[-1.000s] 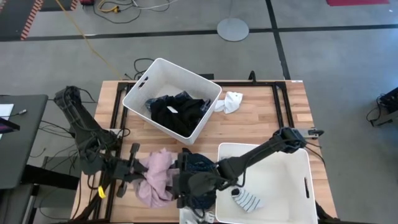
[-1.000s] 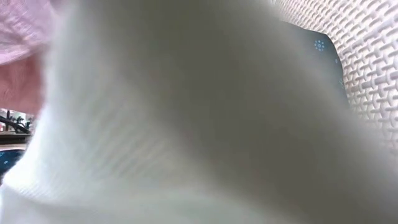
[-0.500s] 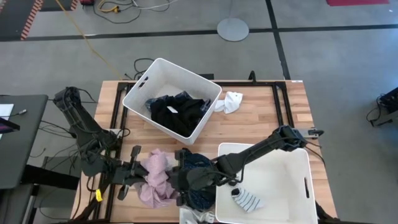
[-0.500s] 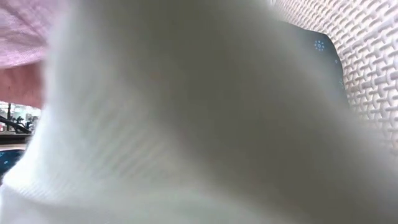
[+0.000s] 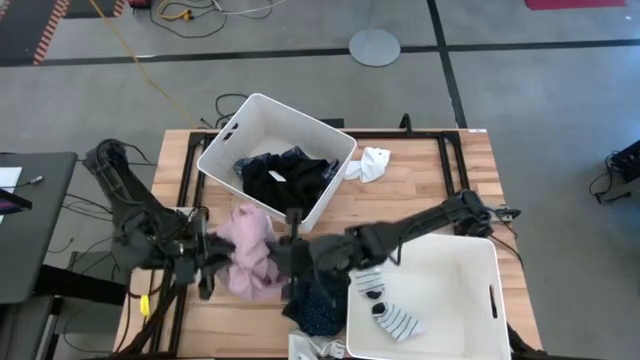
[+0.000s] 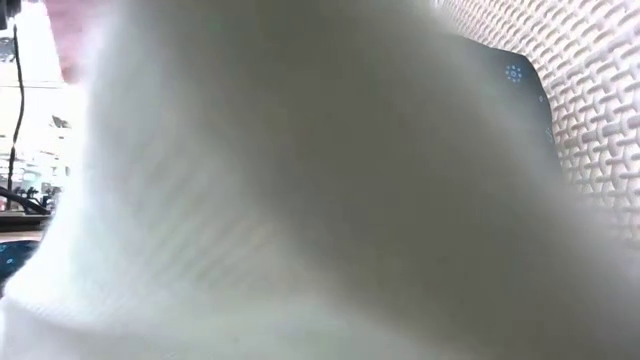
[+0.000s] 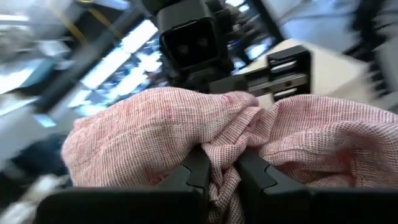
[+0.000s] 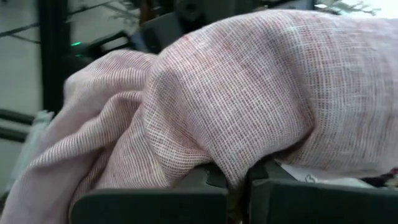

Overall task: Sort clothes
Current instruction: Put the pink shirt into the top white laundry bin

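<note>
A bunched pink garment (image 5: 248, 262) hangs between my two grippers near the table's front left. My left gripper (image 5: 212, 258) is shut on its left side and my right gripper (image 5: 285, 258) is shut on its right side. A navy dotted garment (image 5: 315, 302) lies on the table just nearer, beside the near white bin (image 5: 470, 262). That bin holds a striped sock (image 5: 398, 322). The far white bin (image 5: 262, 115) holds a black garment (image 5: 285, 180). A small white sock (image 5: 373, 163) lies on the wood to its right. My left gripper pinches a gathered fold of the pink garment (image 7: 225, 155) between its two fingers (image 7: 200, 171), coming level from the table's left. The cloth bulges over and around the fingers. My right gripper pinches a bunched fold of the pink garment's other side (image 8: 239, 163) between its two fingers (image 8: 267, 177), coming level from the table's right. The cloth drapes over the fingers.
White cloth (image 6: 300, 200) close in front of the low camera blocks most of that view. More white cloth (image 5: 315, 348) lies at the table's near edge. Bare wood (image 5: 420, 185) shows between the two bins.
Both grippers have gone up and toward the table's far edge, carrying the pink garment with them. It has left the near edge and now sits bunched between them closer to the far bin. More of the navy dotted garment shows than before.
</note>
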### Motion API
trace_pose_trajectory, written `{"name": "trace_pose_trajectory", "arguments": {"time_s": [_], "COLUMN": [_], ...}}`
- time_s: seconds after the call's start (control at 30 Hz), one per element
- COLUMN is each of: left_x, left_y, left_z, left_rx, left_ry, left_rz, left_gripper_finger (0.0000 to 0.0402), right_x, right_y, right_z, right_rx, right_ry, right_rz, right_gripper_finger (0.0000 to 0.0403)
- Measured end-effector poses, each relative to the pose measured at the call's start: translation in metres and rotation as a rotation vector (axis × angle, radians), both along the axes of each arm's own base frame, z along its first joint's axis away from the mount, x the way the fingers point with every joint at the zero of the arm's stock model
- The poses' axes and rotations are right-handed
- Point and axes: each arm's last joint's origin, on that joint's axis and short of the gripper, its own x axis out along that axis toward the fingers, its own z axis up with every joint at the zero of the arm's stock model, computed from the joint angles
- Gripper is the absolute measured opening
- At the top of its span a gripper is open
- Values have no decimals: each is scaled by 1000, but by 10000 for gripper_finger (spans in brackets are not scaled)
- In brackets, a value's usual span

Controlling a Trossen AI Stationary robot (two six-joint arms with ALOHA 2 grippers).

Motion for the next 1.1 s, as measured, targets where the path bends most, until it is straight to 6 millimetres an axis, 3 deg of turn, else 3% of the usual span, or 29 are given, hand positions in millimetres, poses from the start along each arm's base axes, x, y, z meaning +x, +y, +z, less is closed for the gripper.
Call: {"name": "trace_pose_trajectory", "arguments": {"time_s": [0.3, 0.6, 0.87, 1.1], "left_x": [-4, 0, 27, 45], "left_y": [58, 109, 158, 217], "left_z": [40, 62, 54, 33], "left_rx": [-29, 7, 57, 1], "left_ry": [-122, -216, -156, -30], "left_rz": [109, 205, 358, 475], "left_gripper_finger": [29, 29, 29, 29], "right_x": [-19, -25, -26, -34], "right_y": [-58, -123, -177, -231], "right_z": [48, 70, 68, 48], "right_rx": [-62, -67, -23, 196], "right_ry": [-76, -134, -121, 10], "right_rz": [-86, -113, -237, -395], "right_gripper_finger": [1, 1, 4, 7]}}
